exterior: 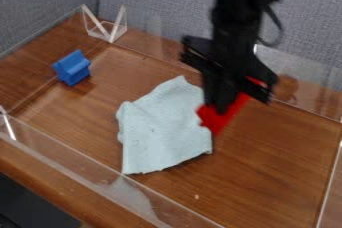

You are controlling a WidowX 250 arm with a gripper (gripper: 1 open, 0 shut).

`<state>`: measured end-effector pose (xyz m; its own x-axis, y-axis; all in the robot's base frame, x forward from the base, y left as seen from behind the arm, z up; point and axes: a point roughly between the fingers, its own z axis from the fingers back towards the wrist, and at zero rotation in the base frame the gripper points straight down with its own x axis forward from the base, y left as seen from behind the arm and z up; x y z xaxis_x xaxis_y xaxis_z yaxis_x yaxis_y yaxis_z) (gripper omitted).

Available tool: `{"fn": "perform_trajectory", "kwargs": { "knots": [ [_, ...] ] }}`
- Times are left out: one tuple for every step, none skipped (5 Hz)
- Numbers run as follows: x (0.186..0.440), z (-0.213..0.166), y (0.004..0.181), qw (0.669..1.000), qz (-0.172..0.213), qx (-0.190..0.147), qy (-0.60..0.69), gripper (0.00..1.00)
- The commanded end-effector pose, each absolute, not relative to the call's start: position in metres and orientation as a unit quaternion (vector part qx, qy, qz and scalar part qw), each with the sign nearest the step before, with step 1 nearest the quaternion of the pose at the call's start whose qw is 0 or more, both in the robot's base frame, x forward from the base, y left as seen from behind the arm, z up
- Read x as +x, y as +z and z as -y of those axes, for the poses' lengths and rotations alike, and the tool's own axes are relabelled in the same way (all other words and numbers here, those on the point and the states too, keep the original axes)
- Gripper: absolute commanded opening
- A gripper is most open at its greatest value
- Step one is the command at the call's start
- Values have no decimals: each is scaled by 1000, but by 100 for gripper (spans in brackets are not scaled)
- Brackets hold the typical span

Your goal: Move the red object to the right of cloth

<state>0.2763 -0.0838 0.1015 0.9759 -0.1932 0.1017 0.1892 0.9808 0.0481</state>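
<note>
gripper [225, 100]: fingers clamped on red object [219, 114] | above right edge of cloth [163, 125] | blue cube [71, 68] far left

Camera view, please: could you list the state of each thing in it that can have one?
pincer: shut on the red object, pointing down.
red object: held in the air, over the cloth's right edge.
cloth: rumpled, lying flat on the table, nothing resting on it.
blue cube: resting on the table at the left, untouched.
clear stand: upright at the back left.
</note>
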Motion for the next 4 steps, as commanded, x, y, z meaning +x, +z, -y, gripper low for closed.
{"fn": "perform_trajectory", "kwargs": {
  "knots": [
    [287,106,98,991,75,13,-108,0],
    [286,118,75,990,62,11,-124,0],
    [287,119,56,991,54,7,-126,0],
    [290,120,41,991,50,2,-125,0]
  ]
}}
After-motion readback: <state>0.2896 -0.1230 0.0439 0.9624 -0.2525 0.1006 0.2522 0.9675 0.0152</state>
